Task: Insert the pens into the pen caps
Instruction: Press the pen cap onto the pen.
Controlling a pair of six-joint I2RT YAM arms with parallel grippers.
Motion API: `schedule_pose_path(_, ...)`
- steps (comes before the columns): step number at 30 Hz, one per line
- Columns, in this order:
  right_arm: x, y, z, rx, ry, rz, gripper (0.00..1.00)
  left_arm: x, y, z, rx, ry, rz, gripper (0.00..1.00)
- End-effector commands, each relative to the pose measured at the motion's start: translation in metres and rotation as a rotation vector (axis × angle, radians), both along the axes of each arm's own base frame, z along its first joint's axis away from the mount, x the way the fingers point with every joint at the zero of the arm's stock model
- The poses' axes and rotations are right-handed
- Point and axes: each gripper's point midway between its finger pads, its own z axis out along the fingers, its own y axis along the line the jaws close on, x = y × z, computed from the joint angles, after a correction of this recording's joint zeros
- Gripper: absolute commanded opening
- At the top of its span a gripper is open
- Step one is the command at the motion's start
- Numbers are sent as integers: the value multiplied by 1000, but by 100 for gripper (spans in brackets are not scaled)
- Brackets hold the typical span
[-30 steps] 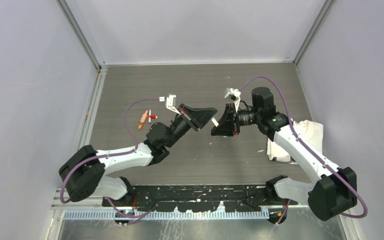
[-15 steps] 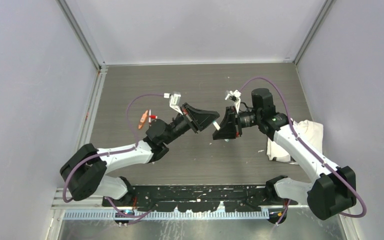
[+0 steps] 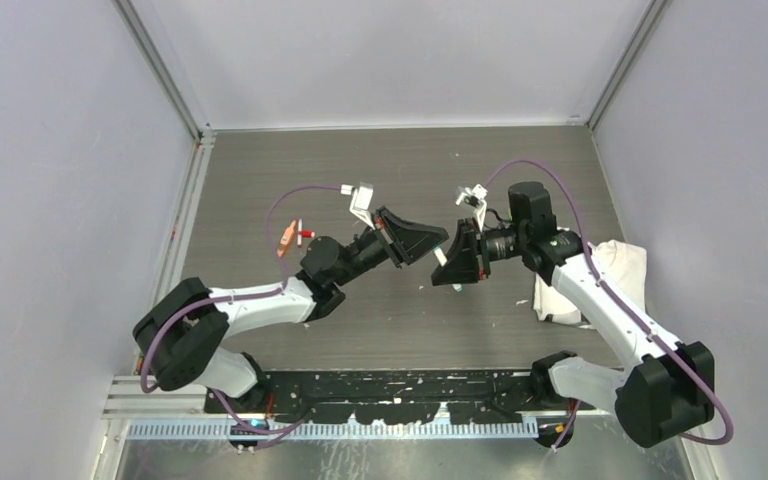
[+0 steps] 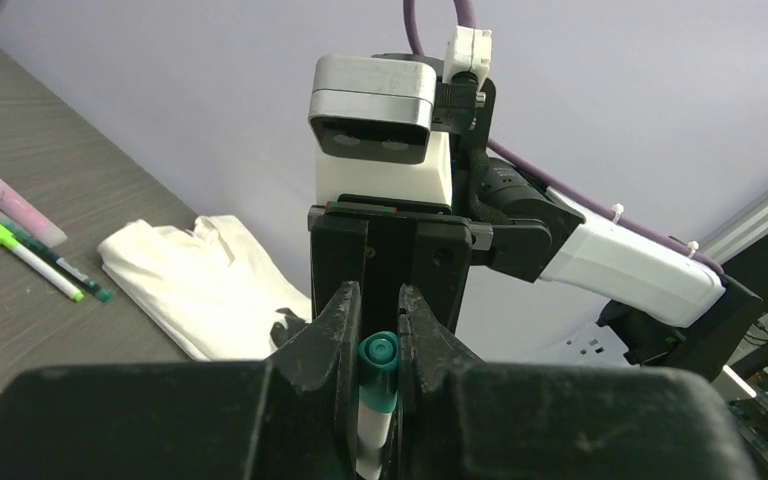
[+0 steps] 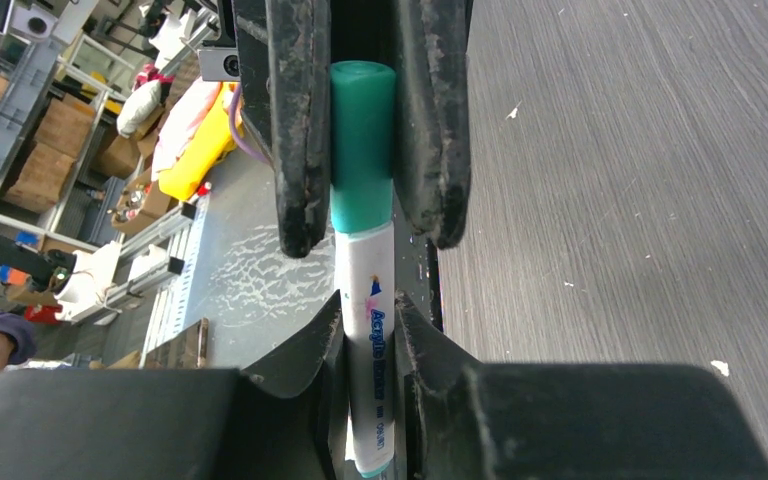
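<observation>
Left end effector (image 4: pixel 380 296) is clamped on one teal pen cap (image 5: pixel 362 140). Right end effector (image 5: pixel 368 305) is clamped on one white pen (image 5: pixel 372 400). One green-tipped pen (image 4: pixel 20 254) and one dark pen (image 4: pixel 60 266) lie on the desk (image 4: pixel 20 160), left of frame.

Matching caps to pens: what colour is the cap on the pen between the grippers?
Teal cap, clearest in right wrist view.

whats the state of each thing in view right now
white printed plastic pen: held off the grey table
teal plastic cap: on that pen's end, no tip showing
left gripper: shut on the cap
right gripper: shut on the pen's barrel
white cloth: crumpled on the table
thin pen with bright green end: lying loose on the table
</observation>
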Motion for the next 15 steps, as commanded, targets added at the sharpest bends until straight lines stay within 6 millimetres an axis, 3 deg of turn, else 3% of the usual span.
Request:
schedule_pose_path(1, 56, -9, 27, -10, -259, -216, 1, -111, -17, -67, 231, 127, -461, 1)
schedule_pose_path(5, 59, -12, 26, -24, -257, -232, 1, -123, -17, -75, 248, 187, -510, 1)
schedule_pose_path(9, 61, -12, 22, -31, -245, -243, 1, -144, -30, -86, 302, 198, -603, 1)
schedule_pose_path(15, 72, -19, 16, -97, -285, -306, 1, -147, -25, -117, 472, 237, -531, 1)
